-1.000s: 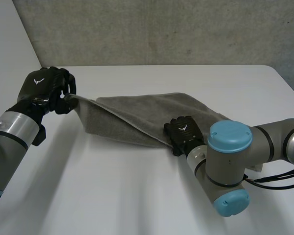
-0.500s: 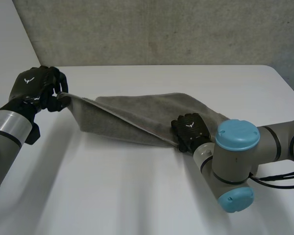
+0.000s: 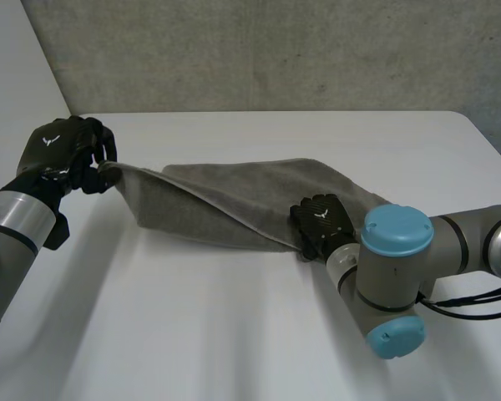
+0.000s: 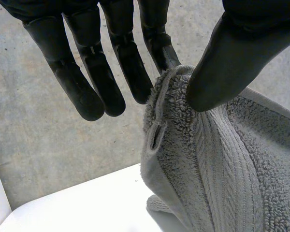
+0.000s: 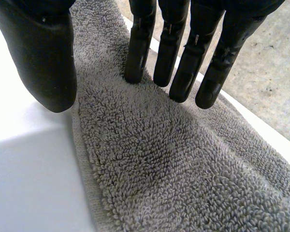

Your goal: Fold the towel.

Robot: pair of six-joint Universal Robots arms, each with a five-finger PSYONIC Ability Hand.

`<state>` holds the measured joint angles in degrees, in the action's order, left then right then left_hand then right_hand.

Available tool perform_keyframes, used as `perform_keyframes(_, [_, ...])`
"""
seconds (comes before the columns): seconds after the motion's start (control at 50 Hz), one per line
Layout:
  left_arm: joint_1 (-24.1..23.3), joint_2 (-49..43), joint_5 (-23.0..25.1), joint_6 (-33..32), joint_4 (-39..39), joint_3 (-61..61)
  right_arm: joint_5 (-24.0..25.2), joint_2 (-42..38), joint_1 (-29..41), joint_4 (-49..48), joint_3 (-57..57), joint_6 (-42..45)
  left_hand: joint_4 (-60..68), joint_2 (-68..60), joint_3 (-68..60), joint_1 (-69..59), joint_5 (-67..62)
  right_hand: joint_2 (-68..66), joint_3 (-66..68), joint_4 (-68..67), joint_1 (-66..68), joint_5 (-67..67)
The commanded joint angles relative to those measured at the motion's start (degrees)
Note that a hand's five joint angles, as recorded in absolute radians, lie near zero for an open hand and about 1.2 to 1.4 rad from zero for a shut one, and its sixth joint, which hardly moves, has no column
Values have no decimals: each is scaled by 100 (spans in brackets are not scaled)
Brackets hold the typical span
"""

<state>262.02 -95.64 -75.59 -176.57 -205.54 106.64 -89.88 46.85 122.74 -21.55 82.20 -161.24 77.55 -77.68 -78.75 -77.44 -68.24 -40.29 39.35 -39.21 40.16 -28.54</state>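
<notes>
A grey towel lies across the middle of the white table, its left part lifted off the surface. My left hand holds the towel's left corner raised, and in the left wrist view the thumb pinches that corner against a finger. My right hand rests on the towel's near edge towards the right. In the right wrist view its straight fingers touch the towel, with the thumb spread apart over the cloth's edge.
A rough concrete wall stands behind the table. Bare white tabletop lies in front of the towel. My right arm's elbow, with its light-blue cap, hangs over the table's near right part.
My left hand has drawn the pinched corner a little to the left. My right hand has shifted slightly right along the near edge and its fingers have straightened.
</notes>
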Motion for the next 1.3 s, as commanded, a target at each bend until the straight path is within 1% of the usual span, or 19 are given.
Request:
perform_keyframes(0.02, [-2,2,0,0,-4,6,5,-62,5,1,-169,5,245,-232,-125,-256,-176,-1226,1320,-1334,1239,-1401])
perform_keyframes(0.04, [-2,2,0,0,-4,6,14,-62,-4,1,-204,-4,245,-232,-125,-256,-176,-2317,2412,-2426,2331,-2492])
perform_keyframes(0.06, [-2,2,0,0,-4,6,14,-62,-4,1,-204,-4,245,-232,-125,-256,-176,-2328,2423,-2437,2342,-2503])
perform_keyframes(0.1, [-2,2,0,9,-4,6,14,-62,-30,27,-301,-4,245,-232,-125,-256,-176,-3964,4058,-4072,3977,-4139])
perform_keyframes(0.22, [-2,2,0,9,-12,6,5,184,-232,107,-468,-92,245,-232,-125,-256,-176,-3971,4065,-4079,3984,-4146])
perform_keyframes(0.26, [7,2,0,9,-4,6,66,840,-538,255,-442,-415,245,-232,-125,-256,-176,-3971,4065,-4079,3984,-4146])
perform_keyframes(0.34, [7,2,0,0,-4,6,392,1397,-716,520,-486,-637,245,-232,-125,-256,-176,-3971,4065,-4079,3984,-4146])
perform_keyframes(0.36, [7,2,9,-9,-4,6,688,1571,-759,885,-512,-637,245,-232,-125,-256,-176,-3971,4065,-4079,3984,-4146])
perform_keyframes(0.38, [7,2,9,-9,-4,6,691,1573,-760,889,-512,-637,245,-232,-125,-256,-176,-3971,4065,-4079,3984,-4146])
perform_keyframes(0.42, [7,-7,35,-26,5,6,1268,1731,-778,1964,-730,-462,245,-232,-125,-256,-176,-3971,4065,-4079,3984,-4146])
perform_keyframes(0.44, [7,-7,35,-26,5,6,1271,1731,-777,1970,-732,-461,245,-232,-125,-256,-176,-3971,4065,-4079,3984,-4146])
perform_keyframes(0.48, [7,-7,44,-35,14,6,1551,1653,-777,3002,-846,-33,245,-232,-125,-256,-176,-3971,4065,-4079,3984,-4146])
perform_keyframes(0.6, [7,-218,18,-114,-12,-3,1288,1468,-857,3464,-547,1024,245,-232,-125,-256,-176,-3971,4065,-4079,3984,-4146])
perform_keyframes(0.64, [16,-332,9,-114,-12,-56,1078,1415,-1040,3220,-250,1366,245,-232,-125,-256,-176,-3971,4065,-4079,3984,-4146])
perform_keyframes(0.76, [86,-420,9,-105,-21,-91,954,1301,-1173,2409,112,1341,245,-232,-125,-256,-176,-3971,4065,-4079,3984,-4146])
perform_keyframes(0.8, [209,-437,17,-105,-21,-82,893,1292,-1190,1955,383,1253,245,-232,-125,-256,-176,-2725,2819,-2833,2738,-2900])
perform_keyframes(0.88, [227,-455,26,-105,-21,-47,735,1301,-1191,1654,578,1191,245,-232,-125,-256,-176,-2025,2120,-2134,2039,-2201])
perform_keyframes(0.9, [227,-455,26,-105,-30,-30,656,1301,-1182,1593,639,1174,245,-232,-125,-256,-176,-1309,1404,-1418,1323,-1484])
perform_keyframes(1.3, [218,-605,18,-114,-21,-3,655,1573,-1173,1583,1325,269,245,-232,-125,-256,-176,1103,-1009,995,-1090,928])
